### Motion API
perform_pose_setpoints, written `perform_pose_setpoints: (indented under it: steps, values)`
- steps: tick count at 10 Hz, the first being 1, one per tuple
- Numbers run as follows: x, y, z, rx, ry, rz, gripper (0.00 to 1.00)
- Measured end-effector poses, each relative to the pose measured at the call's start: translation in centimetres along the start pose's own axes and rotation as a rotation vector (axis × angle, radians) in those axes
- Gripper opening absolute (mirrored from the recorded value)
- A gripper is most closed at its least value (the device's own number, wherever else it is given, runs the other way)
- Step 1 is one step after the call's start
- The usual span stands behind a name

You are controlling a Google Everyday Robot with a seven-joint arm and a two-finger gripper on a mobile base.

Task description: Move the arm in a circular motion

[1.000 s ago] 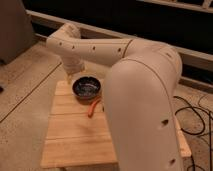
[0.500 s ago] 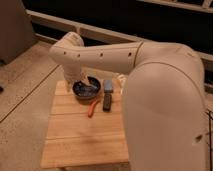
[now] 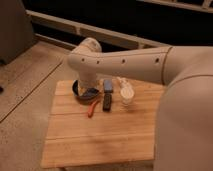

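The arm (image 3: 125,62) is a huge cream-beige tube that reaches in from the right edge and crosses the upper middle of the view. It bends at a bulbous joint (image 3: 87,52) and drops toward the wooden table (image 3: 100,140). The gripper (image 3: 89,89) hangs at the lower end of that drop, high up in front of a dark bowl (image 3: 80,94) at the table's back left. The arm's last segment hides most of the gripper.
Beside the bowl lie an orange tool (image 3: 92,108), a dark rectangular object with a blue end (image 3: 107,100) and a white cup (image 3: 127,96). Speckled floor (image 3: 25,85) lies left of the table. A dark railing wall (image 3: 125,20) runs behind it.
The arm's bent joint has swung right and slightly down across the view. The thick near segment has shifted toward the right edge, uncovering the cup and the dark object on the table.
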Motion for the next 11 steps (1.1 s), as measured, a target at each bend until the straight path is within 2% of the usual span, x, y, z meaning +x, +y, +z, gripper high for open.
perform_pose_setpoints:
  steps: [2,3,5,6,8,11]
  values:
    - [0.5,-3.7,-0.4,0.053,0.016,0.066,0.65]
    - [0.2,-6.4,-0.8,0.091,0.025,0.115,0.65]
    - [-1.1,-9.9,-1.6,0.144,0.038,0.185,0.65]
    - [-2.2,-10.7,-1.9,0.160,0.041,0.207,0.65]
    - [-4.4,-11.0,-2.2,0.182,0.055,0.215,0.65]
    - [-8.6,-7.8,-1.7,0.199,0.078,0.140,0.65]
